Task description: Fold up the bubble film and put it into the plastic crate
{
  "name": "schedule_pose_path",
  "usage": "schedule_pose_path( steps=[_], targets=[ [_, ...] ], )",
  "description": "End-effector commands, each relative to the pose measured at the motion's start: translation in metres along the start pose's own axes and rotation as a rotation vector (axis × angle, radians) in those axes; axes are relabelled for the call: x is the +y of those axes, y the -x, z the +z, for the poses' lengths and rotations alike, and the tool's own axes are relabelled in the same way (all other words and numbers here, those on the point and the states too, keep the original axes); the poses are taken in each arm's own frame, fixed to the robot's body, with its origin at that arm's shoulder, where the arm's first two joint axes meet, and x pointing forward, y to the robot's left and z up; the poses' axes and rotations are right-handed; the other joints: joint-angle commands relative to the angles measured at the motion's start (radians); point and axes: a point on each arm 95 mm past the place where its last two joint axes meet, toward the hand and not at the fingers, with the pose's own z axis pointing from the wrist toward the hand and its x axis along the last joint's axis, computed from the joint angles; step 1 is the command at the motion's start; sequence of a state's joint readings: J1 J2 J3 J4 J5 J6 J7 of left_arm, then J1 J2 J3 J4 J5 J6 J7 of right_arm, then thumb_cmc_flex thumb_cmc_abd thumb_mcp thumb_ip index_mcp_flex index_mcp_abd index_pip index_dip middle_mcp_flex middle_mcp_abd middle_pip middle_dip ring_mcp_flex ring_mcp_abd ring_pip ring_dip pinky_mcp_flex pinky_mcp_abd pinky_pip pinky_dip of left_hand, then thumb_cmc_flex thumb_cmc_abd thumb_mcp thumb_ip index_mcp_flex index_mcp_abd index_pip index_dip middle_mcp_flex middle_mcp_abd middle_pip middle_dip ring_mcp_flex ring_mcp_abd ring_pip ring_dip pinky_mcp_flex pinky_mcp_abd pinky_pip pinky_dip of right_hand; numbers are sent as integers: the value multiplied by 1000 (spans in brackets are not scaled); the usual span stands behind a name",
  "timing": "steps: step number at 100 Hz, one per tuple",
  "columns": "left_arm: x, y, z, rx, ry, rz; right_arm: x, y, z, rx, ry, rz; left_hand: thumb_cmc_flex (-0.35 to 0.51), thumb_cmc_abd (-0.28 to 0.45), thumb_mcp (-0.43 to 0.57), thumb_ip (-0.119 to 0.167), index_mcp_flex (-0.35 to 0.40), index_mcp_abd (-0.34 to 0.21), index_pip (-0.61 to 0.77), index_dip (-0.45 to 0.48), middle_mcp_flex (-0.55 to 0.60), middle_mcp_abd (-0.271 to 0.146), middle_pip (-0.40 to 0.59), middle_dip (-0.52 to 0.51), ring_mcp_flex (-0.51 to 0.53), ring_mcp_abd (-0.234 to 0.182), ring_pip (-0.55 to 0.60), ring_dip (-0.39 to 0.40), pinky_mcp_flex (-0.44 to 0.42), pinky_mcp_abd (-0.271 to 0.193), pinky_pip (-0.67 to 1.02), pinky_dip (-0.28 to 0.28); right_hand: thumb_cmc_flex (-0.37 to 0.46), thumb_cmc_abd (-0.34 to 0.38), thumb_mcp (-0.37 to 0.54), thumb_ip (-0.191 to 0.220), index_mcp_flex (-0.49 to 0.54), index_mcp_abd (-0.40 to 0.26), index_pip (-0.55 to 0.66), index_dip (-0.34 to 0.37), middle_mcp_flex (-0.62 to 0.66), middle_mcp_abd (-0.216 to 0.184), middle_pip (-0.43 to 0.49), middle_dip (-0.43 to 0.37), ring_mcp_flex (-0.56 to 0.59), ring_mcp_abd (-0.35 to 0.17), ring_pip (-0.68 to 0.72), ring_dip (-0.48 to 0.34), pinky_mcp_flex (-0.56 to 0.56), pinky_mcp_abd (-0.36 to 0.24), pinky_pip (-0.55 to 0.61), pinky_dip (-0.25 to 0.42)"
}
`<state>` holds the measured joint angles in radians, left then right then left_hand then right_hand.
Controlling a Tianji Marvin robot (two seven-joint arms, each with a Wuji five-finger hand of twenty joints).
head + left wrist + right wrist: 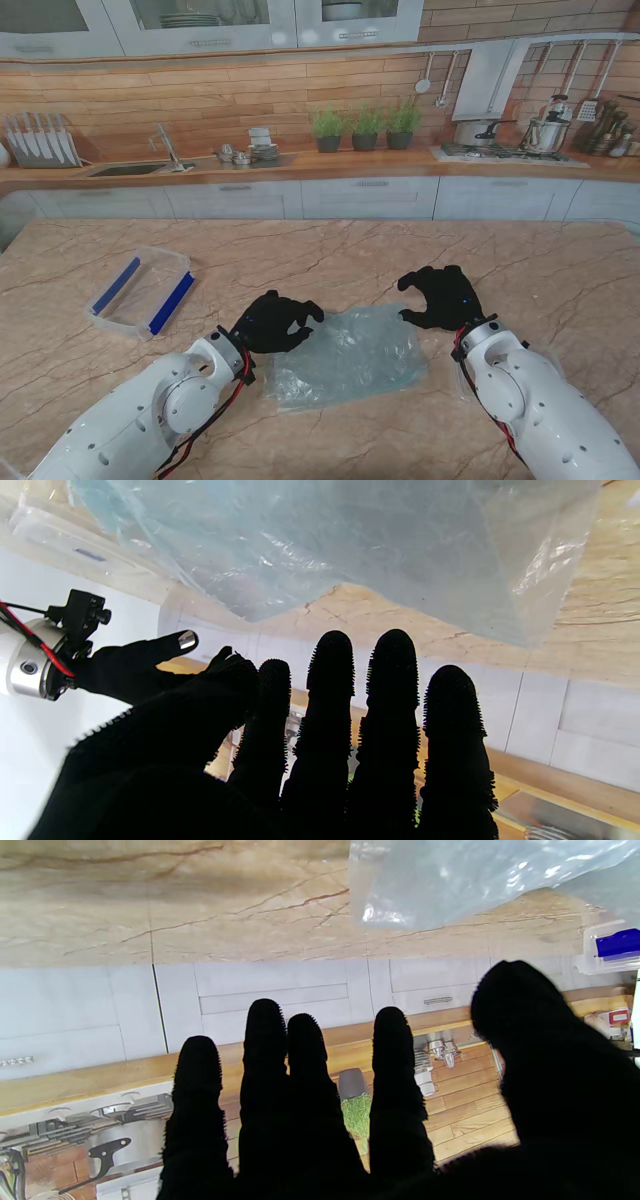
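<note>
The bubble film (345,357) lies flat on the worktop (420,270) between my hands. My left hand (272,322) and right hand (441,297) hover empty, fingers spread. I should pinch matching corners and fold evenly before the plastic crate (140,291).

The bubble film (345,357) is a pale blue-green, translucent sheet lying flat and slightly rumpled on the marble table, near me and about midway across, its shiny surface creased. The plastic crate (141,291) is a clear, shallow rectangular tub with blue strips along two sides; it sits upright, well apart from the film, to the left and farther from me
</note>
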<state>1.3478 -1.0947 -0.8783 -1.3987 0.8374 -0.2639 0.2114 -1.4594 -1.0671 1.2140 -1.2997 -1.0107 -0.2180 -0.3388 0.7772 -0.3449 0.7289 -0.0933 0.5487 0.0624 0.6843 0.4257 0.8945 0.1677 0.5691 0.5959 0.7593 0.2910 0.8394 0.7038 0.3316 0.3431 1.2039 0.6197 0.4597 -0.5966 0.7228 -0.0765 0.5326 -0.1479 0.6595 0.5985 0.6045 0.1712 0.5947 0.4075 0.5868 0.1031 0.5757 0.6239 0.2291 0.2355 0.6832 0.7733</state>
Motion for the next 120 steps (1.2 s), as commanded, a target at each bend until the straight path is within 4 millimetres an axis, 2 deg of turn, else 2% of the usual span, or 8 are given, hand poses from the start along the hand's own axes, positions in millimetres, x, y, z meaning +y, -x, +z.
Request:
schedule_pose_path(
  steps=[1, 25, 55, 78, 101, 108, 120],
  targets=[
    [1, 2, 5, -12, 10, 11, -3, 0, 0, 1, -2, -5, 33, -29, -27, -34, 7, 9, 24, -13, 12, 13, 44, 29, 13, 24, 16, 8, 0, 25, 42, 20, -21, 36, 0, 34, -27, 17, 10, 2, -21, 11, 33, -6, -9, 2, 21, -8, -1, 18, -5, 22],
    [8, 18, 17, -88, 54, 9, -3, 2, -2, -6, 3, -8, 33, -21, -42, -32, 5, 10, 22, -14, -1, 8, 57, 65, -6, 30, 2, -2, -21, 26, 24, 15, -25, 40, 2, 34, -32, 18, 14, -1, -19, 12, 40, -10, -8, 3, 28, -11, -3, 17, 12, 15],
    [22, 31, 32, -176, 78, -30, -1, 1, 6, -51, -64, 8, 21, 11, -85, -21, -5, 16, 1, -12, -57, 29, 8, -10, -63, 49, -62, -40, -70, 29, -20, 0, -44, 52, -25, 28, -72, 36, -26, -24, -66, 28, 13, -24, -45, 17, 8, -22, -30, 18, 17, 2],
    [29, 36, 33, -213, 94, -29, -4, -5, 18, -92, -119, 64, 20, 19, -103, -17, -7, 20, -7, -9, -84, 37, -11, -32, -84, 57, -80, -53, -88, 33, -32, -3, -92, 104, -99, 37, -93, 61, -74, -40, -110, 47, -14, -32, -87, 34, -9, -25, -64, 24, 11, 5],
    [33, 39, 32, -208, 117, 24, -7, -14, 28, -101, -180, 57, -2, 12, -109, -7, -11, 26, -19, -6, -105, 36, -31, -53, -92, 54, -88, -61, -94, 34, -39, -5, -110, 101, -124, 38, -136, 66, -104, -47, -168, 57, -34, -37, -131, 37, -29, -31, -87, 22, -2, 9],
    [34, 40, 33, -205, 126, 35, -8, -18, 30, -105, -206, 35, -14, 6, -97, 2, -10, 30, -27, -2, -107, 40, -36, -62, -94, 56, -92, -65, -94, 34, -39, -5, -105, 103, -125, 40, -139, 68, -108, -48, -179, 62, -34, -37, -136, 37, -29, -31, -89, 21, -4, 11],
    [36, 40, 33, -202, 137, 50, -13, -23, 35, -101, -237, -16, -23, 7, -96, 2, -11, 30, -30, 1, -110, 39, -38, -66, -94, 57, -93, -66, -95, 35, -41, -6, -98, 100, -130, 43, -133, 72, -105, -46, -183, 67, -17, -31, -139, 40, -15, -25, -90, 25, -1, 18]
  ],
)
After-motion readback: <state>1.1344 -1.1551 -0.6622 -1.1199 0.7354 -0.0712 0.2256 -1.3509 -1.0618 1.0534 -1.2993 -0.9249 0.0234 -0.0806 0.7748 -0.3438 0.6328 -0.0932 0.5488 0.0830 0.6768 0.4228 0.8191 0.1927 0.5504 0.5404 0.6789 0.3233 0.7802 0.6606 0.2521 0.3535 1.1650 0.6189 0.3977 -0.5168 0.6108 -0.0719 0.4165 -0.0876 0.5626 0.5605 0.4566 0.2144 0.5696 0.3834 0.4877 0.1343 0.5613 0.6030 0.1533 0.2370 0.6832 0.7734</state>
